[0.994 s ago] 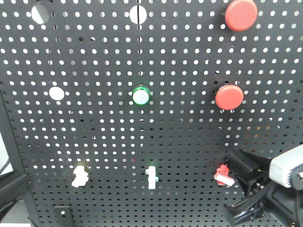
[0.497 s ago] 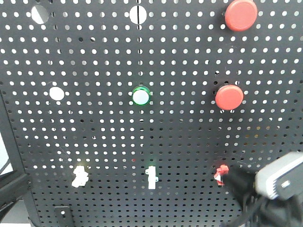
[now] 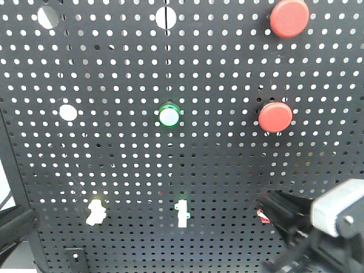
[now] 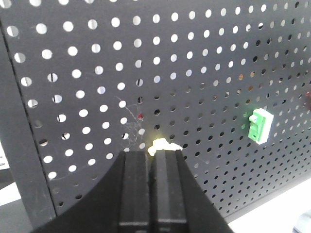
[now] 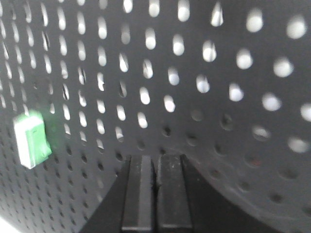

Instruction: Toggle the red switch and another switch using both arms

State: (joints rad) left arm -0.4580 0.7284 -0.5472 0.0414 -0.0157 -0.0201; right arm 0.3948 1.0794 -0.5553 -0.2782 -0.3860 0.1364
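Right fingers [image 5: 141,194] pressed together, angled up-left over red switch [image 3: 263,215] (sliver showing).

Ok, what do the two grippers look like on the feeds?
Both are black. In the wrist views the left gripper and right gripper each show two flat, square-tipped matte fingers rising from a broad, flaring base. From the front, a light grey block sits behind the right one's dark angular jaws. No markings show.

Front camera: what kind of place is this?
Probably a lab test bench: an upright black perforated metal panel carrying two large round red push buttons, a green-ringed white button and a small chunky white toggle switch.
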